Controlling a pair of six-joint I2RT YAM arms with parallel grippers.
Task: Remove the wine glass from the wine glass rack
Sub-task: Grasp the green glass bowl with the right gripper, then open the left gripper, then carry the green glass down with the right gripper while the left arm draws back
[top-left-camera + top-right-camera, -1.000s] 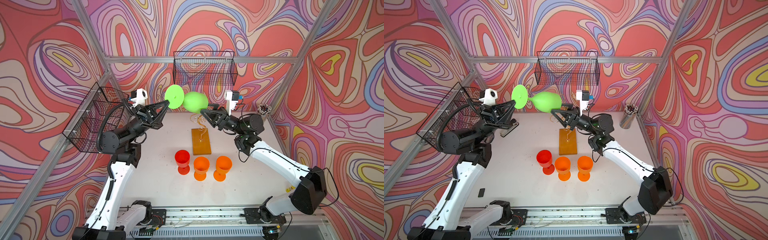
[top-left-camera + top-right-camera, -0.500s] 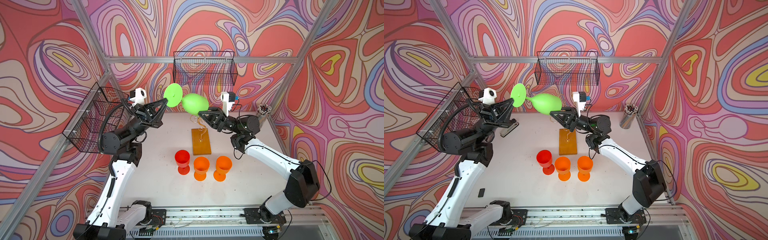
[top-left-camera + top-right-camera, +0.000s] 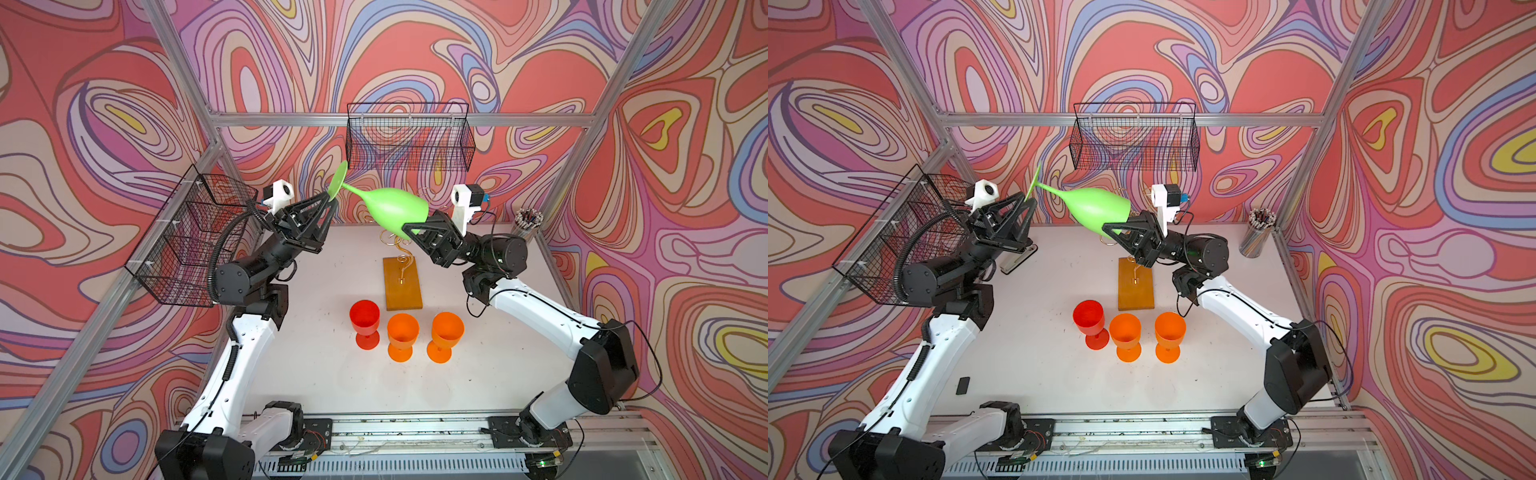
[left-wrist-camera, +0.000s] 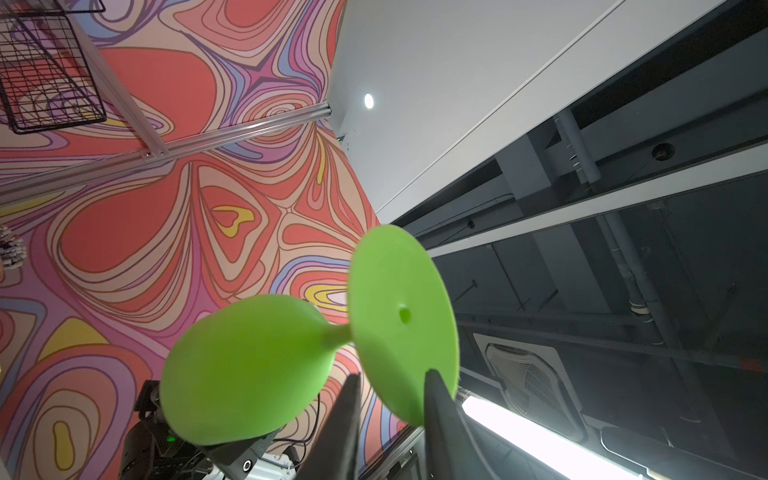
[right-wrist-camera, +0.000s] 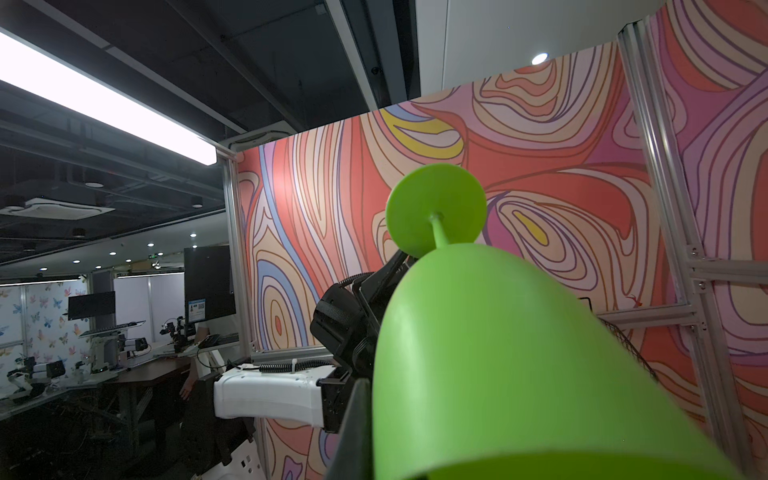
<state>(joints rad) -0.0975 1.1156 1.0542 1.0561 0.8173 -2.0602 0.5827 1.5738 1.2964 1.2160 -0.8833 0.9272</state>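
Above the table (image 3: 324, 374), right gripper (image 3: 405, 228) clamps the glass (image 3: 392, 208) rim; left gripper (image 3: 330, 200) jaws stand apart around its foot.

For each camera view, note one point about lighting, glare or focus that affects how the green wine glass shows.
Left wrist view: a ceiling strip light burns out white near the wine glass, whose edges are blurred. Right wrist view: another lamp glares, and the glass's bowl looms close, filling the lower frame. Both top views: even light, barely any shadow under the cups.
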